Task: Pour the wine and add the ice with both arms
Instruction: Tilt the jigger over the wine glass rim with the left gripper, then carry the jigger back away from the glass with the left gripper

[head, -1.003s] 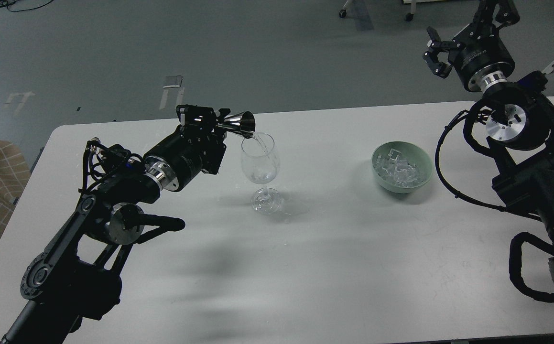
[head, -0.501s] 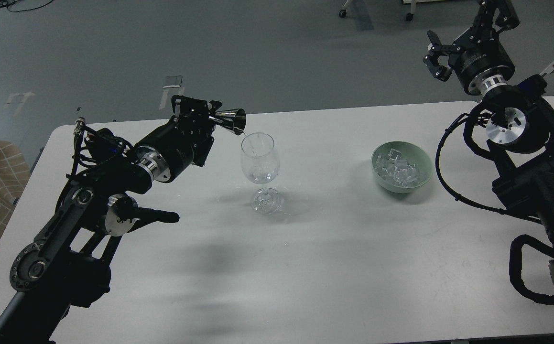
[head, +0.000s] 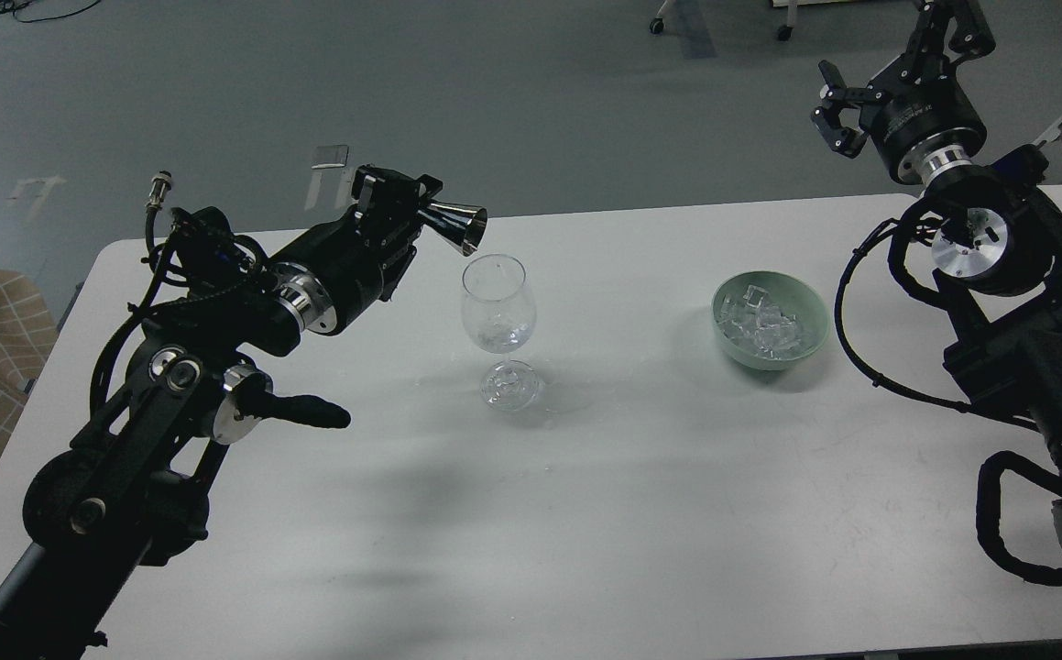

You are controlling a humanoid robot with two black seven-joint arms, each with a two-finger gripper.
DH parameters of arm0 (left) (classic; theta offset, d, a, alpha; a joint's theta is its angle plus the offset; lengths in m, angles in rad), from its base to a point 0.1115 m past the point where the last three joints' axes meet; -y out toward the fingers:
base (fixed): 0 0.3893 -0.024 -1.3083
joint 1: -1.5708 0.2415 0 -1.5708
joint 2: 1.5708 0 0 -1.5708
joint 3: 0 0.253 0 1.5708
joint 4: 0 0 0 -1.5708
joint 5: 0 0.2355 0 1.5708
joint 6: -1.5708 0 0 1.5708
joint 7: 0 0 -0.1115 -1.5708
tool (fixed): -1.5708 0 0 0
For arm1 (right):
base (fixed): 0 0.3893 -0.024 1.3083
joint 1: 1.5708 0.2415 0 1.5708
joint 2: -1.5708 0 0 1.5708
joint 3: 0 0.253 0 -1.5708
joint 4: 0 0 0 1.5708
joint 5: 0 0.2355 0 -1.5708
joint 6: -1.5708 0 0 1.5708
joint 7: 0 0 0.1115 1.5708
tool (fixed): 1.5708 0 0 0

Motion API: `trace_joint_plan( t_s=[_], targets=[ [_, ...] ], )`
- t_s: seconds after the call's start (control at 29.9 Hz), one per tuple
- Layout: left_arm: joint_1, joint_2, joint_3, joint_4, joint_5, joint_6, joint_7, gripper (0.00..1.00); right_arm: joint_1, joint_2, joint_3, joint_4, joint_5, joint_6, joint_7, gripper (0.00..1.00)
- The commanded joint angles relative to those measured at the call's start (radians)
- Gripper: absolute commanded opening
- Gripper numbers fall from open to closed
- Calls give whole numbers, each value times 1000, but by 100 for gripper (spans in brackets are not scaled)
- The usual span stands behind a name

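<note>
Lifting clear of the wine glass, left claw raises jigger.

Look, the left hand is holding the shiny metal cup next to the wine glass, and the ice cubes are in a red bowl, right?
Almost. The bowl is pale green, not red, as the head view shows. The rest holds: the left hand grips the shiny metal cup beside the wine glass, and the ice cubes sit in that bowl.
</note>
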Motion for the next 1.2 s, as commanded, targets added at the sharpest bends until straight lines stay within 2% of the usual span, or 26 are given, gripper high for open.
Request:
trace_joint_plan(
  t_s=[0.0, 0.84, 0.97, 1.17],
  targets=[
    [-12, 12, 6, -13, 19, -2, 0, 0, -1, 0, 0, -1, -1, 0, 0, 100],
    [-17, -6, 16, -64, 2, -14, 11, 0, 4, -15, -1, -4, -1, -12, -2, 100],
    [-18, -6, -6, -67, -100, -14, 5, 0, 4, -11, -5, -4, -1, -14, -2, 100],
    [-5, -32, -139, -92, -400, -13, 11, 0, 4, -17, -3, -4, -1, -14, -2, 100]
  ],
)
